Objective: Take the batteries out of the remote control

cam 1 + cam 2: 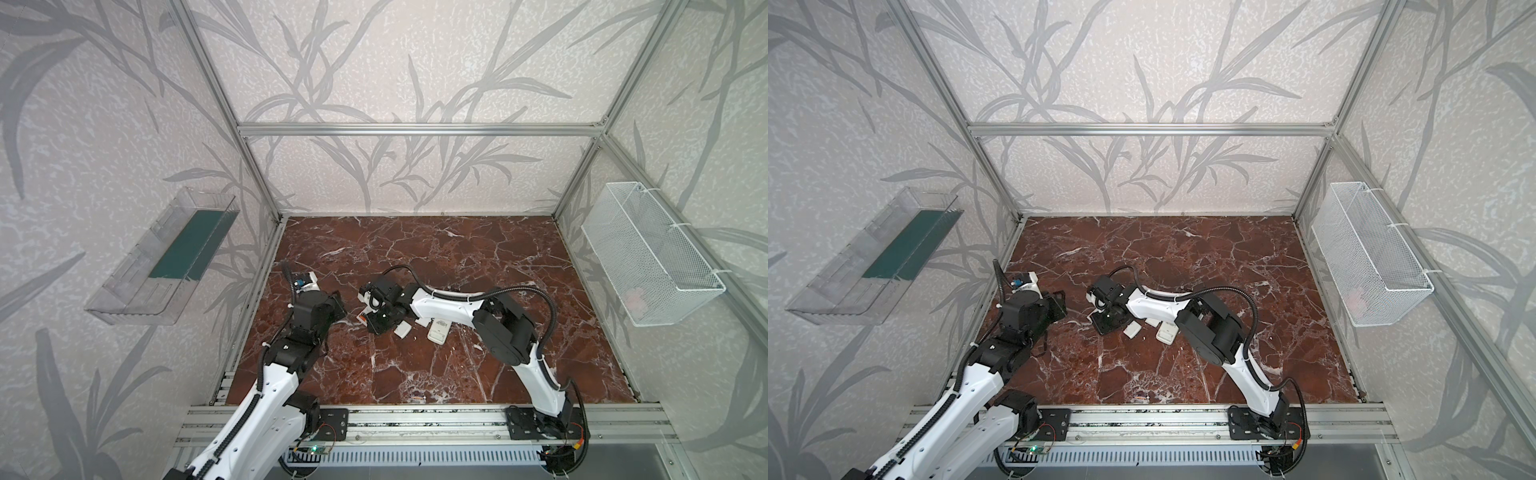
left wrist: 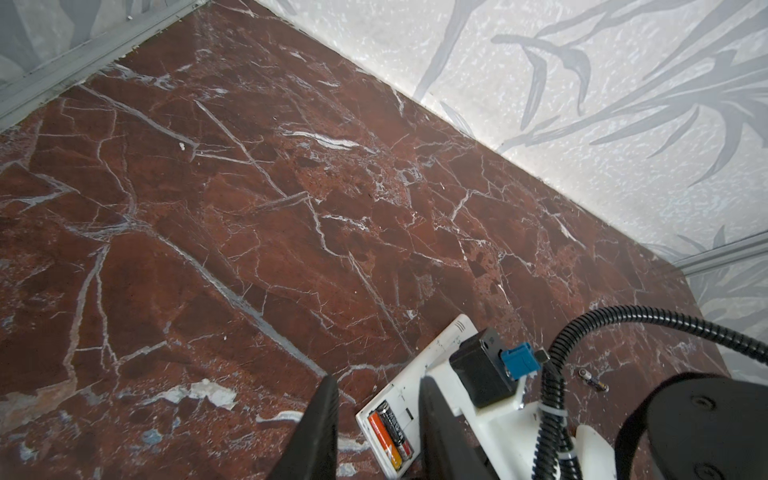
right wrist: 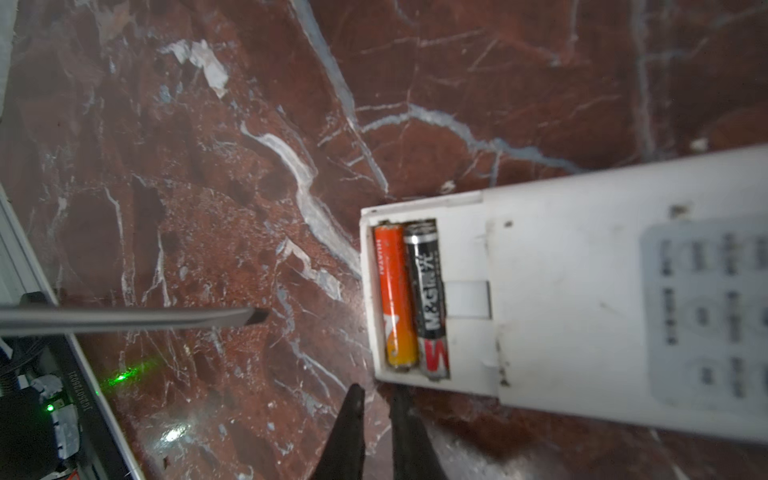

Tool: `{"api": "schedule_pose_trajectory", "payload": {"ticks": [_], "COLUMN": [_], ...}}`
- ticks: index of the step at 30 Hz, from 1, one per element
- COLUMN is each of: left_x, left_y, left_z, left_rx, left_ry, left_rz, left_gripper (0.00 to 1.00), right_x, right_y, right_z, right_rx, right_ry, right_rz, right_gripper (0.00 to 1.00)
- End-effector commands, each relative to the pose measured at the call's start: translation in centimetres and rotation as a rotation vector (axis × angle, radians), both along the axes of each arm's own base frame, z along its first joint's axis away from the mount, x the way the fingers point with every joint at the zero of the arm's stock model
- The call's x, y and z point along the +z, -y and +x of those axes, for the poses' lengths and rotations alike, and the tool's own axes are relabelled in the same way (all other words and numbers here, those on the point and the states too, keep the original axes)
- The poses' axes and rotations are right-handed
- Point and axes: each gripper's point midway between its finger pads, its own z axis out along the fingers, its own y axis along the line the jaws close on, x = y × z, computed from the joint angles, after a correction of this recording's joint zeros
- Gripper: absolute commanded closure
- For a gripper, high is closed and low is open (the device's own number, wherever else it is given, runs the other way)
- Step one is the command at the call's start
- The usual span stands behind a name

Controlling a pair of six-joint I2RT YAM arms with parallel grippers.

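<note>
A white remote control (image 3: 561, 299) lies back up on the marble with its battery bay uncovered. Two batteries sit side by side in the bay, one orange (image 3: 395, 295) and one black (image 3: 428, 291). My right gripper (image 3: 376, 388) hovers just off the bay end with its fingers drawn together and nothing between them. In the left wrist view the same batteries (image 2: 388, 432) show between the spread, empty fingers of my left gripper (image 2: 378, 378). In both top views the right gripper (image 1: 372, 326) (image 1: 1104, 324) covers most of this remote, and the left gripper (image 1: 340, 305) (image 1: 1061, 305) stands just left of it.
A grey flat-tipped metal shaft (image 3: 137, 318) reaches toward the remote; its holder is out of view. One loose battery (image 2: 594, 380) lies on the marble. A second white remote (image 1: 438, 331) and small white covers (image 1: 402, 331) lie right of the grippers. The wire basket (image 1: 652, 266) and clear tray (image 1: 162, 257) hang on the side walls.
</note>
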Motion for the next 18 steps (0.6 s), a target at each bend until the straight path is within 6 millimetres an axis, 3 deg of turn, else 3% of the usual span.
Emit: {"api": "schedule_pose_trajectory", "payload": {"ticks": [1, 7, 11, 18], "left_x": [1.5, 2.0, 1.6, 0.4], "left_y": [-0.4, 0.0, -0.2, -0.6], "left_z": [1.2, 2.0, 2.1, 2.1], "left_rx": [0.062, 0.055, 0.069, 0.101], "left_ry": [0.091, 0.129, 0.123, 0.104], "left_rz": [-0.069, -0.095, -0.085, -0.099], "left_gripper": [1.00, 1.00, 1.00, 1.00], "right_x": [3.6, 6.3, 6.0, 4.7], "right_y": [0.9, 3.1, 3.7, 2.4], "right_z": [0.5, 4.0, 6.5, 8.9], "right_rx": [-0.010, -0.073, -0.082, -0.053], "right_ry": [0.012, 0.056, 0.087, 0.121], "right_rz": [0.031, 0.049, 0.020, -0.014], "right_gripper": [0.84, 0.84, 0.84, 0.84]}}
